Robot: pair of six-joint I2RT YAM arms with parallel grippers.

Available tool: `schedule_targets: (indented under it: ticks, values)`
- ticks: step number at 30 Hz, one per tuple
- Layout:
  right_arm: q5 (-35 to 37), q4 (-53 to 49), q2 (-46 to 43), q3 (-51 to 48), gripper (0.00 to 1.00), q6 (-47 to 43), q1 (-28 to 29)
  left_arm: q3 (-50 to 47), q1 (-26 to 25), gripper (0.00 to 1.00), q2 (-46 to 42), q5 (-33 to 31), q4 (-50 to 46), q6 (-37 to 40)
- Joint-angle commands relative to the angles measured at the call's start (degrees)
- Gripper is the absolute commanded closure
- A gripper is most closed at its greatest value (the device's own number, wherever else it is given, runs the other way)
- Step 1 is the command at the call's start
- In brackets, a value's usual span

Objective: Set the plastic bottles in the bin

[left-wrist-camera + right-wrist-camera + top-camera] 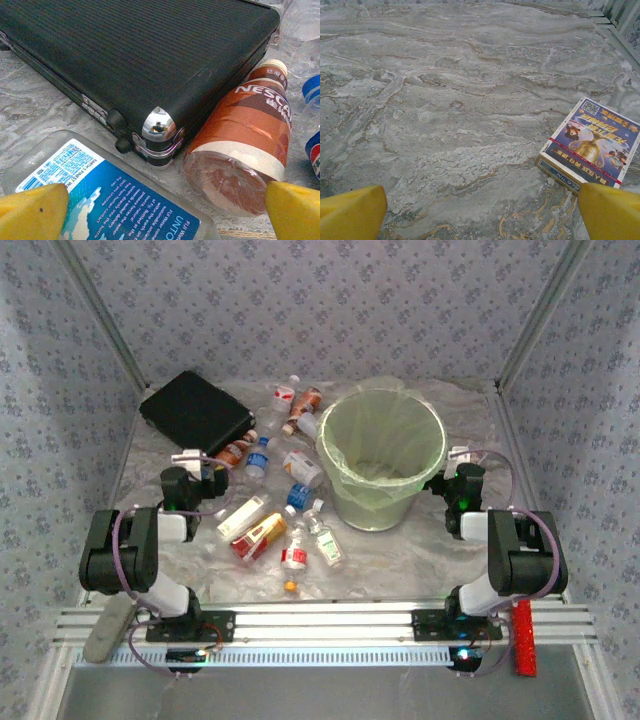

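**Fig., L→R.** Black case (195, 412), far L: not a target. L gripper (162, 205) spread wide, empty, low over a blue-label flat bottle (115, 200). A brown Nescafé bottle (245, 145) lies against the case corner. Best approach: straddle one bottle across its narrow width, clear of the case, then close. Plastic bottles (285, 525) lie loose L of the bin (440, 440), which looks empty. R gripper (480, 215) spread, empty, just R of the bin, with a card box (590, 145) nearby.

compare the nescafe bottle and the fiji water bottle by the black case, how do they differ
The Nescafe bottle is round with an orange-brown wrap; the Fiji bottle is clear, flat-sided, with a blue label. The Nescafe bottle points base-first toward the left wrist camera; the Fiji bottle lies slantwise, label up. Both lie on their sides by the black case.
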Motion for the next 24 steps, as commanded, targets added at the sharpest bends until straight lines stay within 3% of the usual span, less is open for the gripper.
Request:
schedule_targets:
  ticks: [1,24]
  values:
    - [-0.16,1.52,0.67,-0.43,0.00,0.32,0.19,1.27,0.39,0.00,0.05,0.77,0.17,-0.05]
    - [0.32,0.75,0.67,0.07,0.00,0.83,-0.09,1.54,0.02,0.00,0.19,-1.76,-0.31,-0.57]
